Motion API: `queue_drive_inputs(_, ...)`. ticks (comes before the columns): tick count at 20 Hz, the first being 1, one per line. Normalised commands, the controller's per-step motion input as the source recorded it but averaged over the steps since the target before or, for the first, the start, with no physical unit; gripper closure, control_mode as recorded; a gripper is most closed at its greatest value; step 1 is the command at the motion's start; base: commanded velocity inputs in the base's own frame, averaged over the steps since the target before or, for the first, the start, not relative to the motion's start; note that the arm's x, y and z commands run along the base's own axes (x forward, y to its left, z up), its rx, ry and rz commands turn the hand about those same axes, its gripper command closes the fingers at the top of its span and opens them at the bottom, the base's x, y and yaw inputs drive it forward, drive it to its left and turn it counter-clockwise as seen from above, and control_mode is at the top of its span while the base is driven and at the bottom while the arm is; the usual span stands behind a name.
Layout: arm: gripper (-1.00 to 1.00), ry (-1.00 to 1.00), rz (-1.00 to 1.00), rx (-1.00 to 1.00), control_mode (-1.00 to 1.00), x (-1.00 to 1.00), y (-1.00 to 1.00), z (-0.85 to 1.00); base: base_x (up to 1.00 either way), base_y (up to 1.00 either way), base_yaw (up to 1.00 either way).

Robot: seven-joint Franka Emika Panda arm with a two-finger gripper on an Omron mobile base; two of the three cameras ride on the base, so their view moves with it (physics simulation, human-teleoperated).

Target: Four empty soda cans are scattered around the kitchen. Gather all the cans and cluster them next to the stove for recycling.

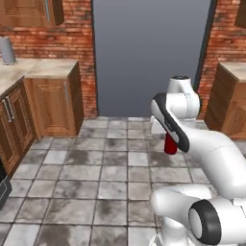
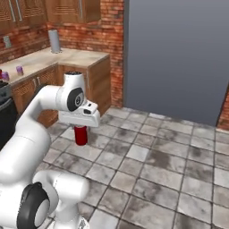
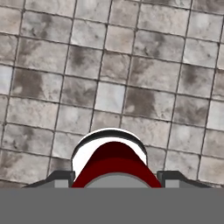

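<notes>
My gripper [image 2: 81, 127] is shut on a plain red soda can [image 2: 81, 135], which hangs upright below the hand above the grey tile floor. In the left base view the can [image 1: 169, 145] peeks out red behind my forearm, under the gripper [image 1: 169, 139]. From the hand view the can [image 3: 114, 159] sits between my two fingertips, gripper [image 3: 114, 177] closed around it, with floor tiles beyond. Two small purple cans [image 2: 19, 69] [image 2: 5, 75] stand on the beige counter [image 2: 44, 58] at the left. The stove's dark edge [image 2: 5, 107] shows just below them.
A grey cylinder [image 2: 54, 41] stands at the counter's back corner against the brick wall. Wooden cabinets [image 1: 53, 101] line the left, and another cabinet [image 1: 230, 98] stands at the right. A wide grey panel [image 1: 149, 53] fills the far wall. Open tile floor [image 1: 96, 168] lies ahead.
</notes>
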Motion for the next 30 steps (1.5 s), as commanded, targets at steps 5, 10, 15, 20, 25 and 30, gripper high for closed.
queue_drive_inputs(5,1.0,0.0,0.0,0.0,1.0,0.0,0.0,0.0,0.43,0.0,0.45)
queue_drive_inputs(10,1.0,0.0,0.0,0.0,1.0,0.0,0.0,0.0,0.34,0.0,0.48)
queue_drive_inputs(15,1.0,0.0,0.0,0.0,1.0,0.0,0.0,0.0,0.25,0.0,0.5)
queue_drive_inputs(20,1.0,0.0,0.0,0.0,1.0,0.0,0.0,0.0,0.24,0.0,0.5)
queue_drive_inputs(25,1.0,0.0,0.0,0.0,1.0,0.0,0.0,0.0,0.39,0.0,0.46)
queue_drive_inputs(30,1.0,0.0,0.0,0.0,1.0,0.0,0.0,0.0,0.87,-0.02,0.31)
